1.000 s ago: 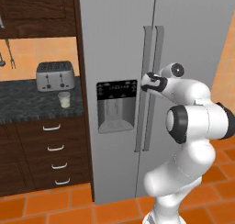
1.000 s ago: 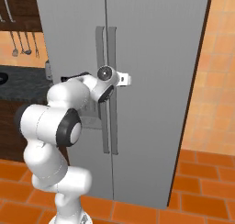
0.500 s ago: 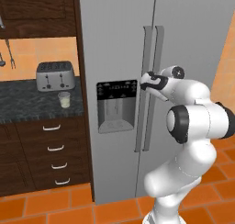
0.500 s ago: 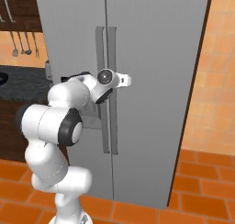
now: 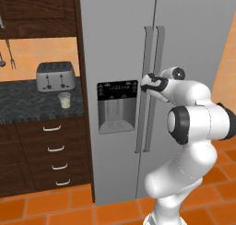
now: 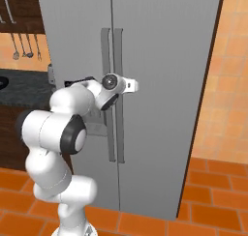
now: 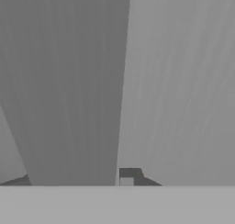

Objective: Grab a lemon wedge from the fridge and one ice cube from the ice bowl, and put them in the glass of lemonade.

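The fridge [image 5: 115, 44] stands with both doors closed; it is also seen in the right base view [image 6: 169, 85]. My gripper [image 5: 144, 86] is at the right door's long vertical handle [image 5: 146, 53], at the height of the dispenser panel [image 5: 117, 106]. In the hand view the handle [image 7: 73, 103] runs between my gripper [image 7: 73, 179] fingers, and the one visible fingertip [image 7: 129, 175] sits against its edge. The glass of lemonade [image 5: 64, 99] stands on the dark counter in front of the toaster. A black rim of the ice bowl [image 6: 2, 82] peeks in at the left edge. The lemon wedge and ice cube are hidden.
A silver toaster [image 5: 56, 75] sits on the speckled counter [image 5: 27, 104] left of the fridge, over dark wood drawers [image 5: 53, 150]. Utensils [image 6: 24, 41] hang on the orange tiled wall. The floor is orange tile [image 6: 213, 201].
The fingers have closed in from wide open onto the door handle. The arm and the fridge doors have hardly moved.
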You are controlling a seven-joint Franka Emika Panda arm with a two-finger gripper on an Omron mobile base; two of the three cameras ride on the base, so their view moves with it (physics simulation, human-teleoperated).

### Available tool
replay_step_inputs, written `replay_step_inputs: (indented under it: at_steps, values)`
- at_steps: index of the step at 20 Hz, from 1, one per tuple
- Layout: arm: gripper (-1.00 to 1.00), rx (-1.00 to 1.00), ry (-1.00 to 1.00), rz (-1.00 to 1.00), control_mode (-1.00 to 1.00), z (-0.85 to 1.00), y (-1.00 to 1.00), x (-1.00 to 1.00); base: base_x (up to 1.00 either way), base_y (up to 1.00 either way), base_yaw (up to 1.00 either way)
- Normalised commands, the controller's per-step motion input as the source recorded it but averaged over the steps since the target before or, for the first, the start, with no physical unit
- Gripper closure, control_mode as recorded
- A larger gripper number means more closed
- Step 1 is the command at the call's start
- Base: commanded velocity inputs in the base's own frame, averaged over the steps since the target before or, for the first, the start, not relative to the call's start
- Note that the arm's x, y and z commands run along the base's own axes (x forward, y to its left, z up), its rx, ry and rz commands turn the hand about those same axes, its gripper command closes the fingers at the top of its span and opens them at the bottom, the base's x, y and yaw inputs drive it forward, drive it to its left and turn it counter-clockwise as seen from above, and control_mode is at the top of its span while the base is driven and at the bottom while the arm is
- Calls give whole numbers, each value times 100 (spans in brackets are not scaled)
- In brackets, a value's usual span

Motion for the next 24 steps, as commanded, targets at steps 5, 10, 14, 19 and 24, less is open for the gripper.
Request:
replay_step_inputs:
  at_steps: [5,10,14,19,24]
  values:
    - [100,4,-2,-12,-100,13,-99,-48,0,0,0]
    - [100,9,-3,-10,-100,27,-99,-54,0,0,0]
    - [100,18,-3,-6,-100,62,-95,-63,0,0,0]
    - [100,20,-8,-3,-100,89,-83,-60,0,0,0]
    - [100,15,-8,-4,-100,52,-71,-60,0,0,0]
